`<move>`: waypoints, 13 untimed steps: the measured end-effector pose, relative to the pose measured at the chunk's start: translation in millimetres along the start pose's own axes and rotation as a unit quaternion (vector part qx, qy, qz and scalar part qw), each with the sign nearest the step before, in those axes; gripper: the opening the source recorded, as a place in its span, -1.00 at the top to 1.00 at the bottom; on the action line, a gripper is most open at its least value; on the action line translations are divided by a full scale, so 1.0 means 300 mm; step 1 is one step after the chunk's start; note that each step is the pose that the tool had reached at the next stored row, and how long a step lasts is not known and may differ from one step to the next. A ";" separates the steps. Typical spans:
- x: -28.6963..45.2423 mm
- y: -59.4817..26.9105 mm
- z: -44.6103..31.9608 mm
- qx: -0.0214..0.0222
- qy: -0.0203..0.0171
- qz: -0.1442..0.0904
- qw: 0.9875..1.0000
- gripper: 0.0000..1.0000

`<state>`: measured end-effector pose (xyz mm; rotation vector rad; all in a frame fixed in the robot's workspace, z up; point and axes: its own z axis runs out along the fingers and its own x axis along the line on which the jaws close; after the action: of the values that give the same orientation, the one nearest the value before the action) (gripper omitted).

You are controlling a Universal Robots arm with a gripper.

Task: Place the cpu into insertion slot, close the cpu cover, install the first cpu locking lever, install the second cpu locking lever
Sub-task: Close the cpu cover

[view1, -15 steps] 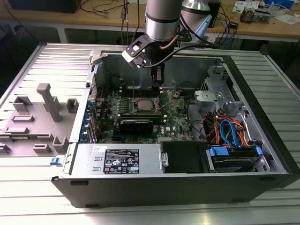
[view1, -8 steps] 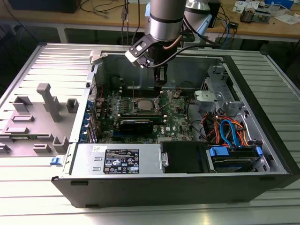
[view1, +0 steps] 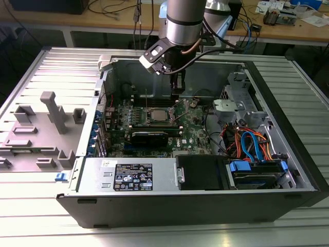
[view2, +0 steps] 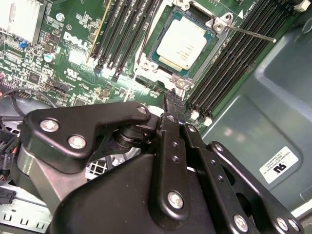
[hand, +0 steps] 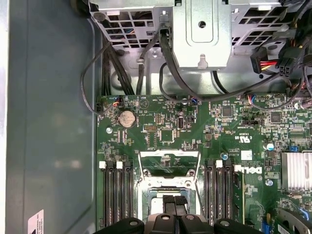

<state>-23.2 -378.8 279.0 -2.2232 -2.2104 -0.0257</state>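
The cpu (view2: 183, 43) lies flat in the insertion slot (view2: 152, 62) on the green motherboard; in the exterior view the cpu (view1: 158, 114) shows as a pale square. The cpu cover (hand: 168, 155), a silver frame with board visible through its window, stands tilted up at the slot's edge nearest the drive cage. A thin locking lever (view2: 253, 34) sticks out over the memory slots. My gripper (view2: 174, 100) hangs just above the slot's edge, fingers together with nothing between them. Both the exterior view and the first wrist view show the gripper (view1: 176, 92) (hand: 174, 201) there.
Black memory slots (hand: 116, 195) flank the socket on both sides. A metal drive cage (hand: 200, 29) with black cables sits beyond the board. A silver heatsink (hand: 296, 170) stands nearby. The case walls (view1: 288, 108) enclose the work area. A grey fixture (view1: 51, 110) lies at the exterior view's left.
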 end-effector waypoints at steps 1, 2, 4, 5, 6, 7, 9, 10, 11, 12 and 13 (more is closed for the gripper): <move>0.000 0.002 0.000 0.000 0.000 0.000 1.000 0.79; 0.000 0.003 0.000 0.000 0.000 0.000 1.000 0.79; 0.000 0.004 0.000 0.000 0.000 0.000 1.000 0.79; 0.000 0.005 0.000 0.000 0.000 0.000 1.000 0.79; 0.000 0.005 0.000 0.000 0.000 0.000 1.000 0.79; 0.000 0.005 0.000 0.000 0.000 0.000 1.000 0.79; 0.000 0.005 0.000 0.000 0.000 0.000 1.000 0.79; 0.000 0.005 0.000 0.000 0.000 0.000 1.000 0.79; 0.000 0.006 0.000 0.000 0.000 0.000 1.000 0.79; 0.000 0.006 0.000 0.000 0.000 0.000 1.000 0.79; 0.000 0.006 0.000 0.000 0.000 0.000 1.000 0.79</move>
<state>-21.4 -378.8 279.0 -2.2232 -2.2104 -0.0257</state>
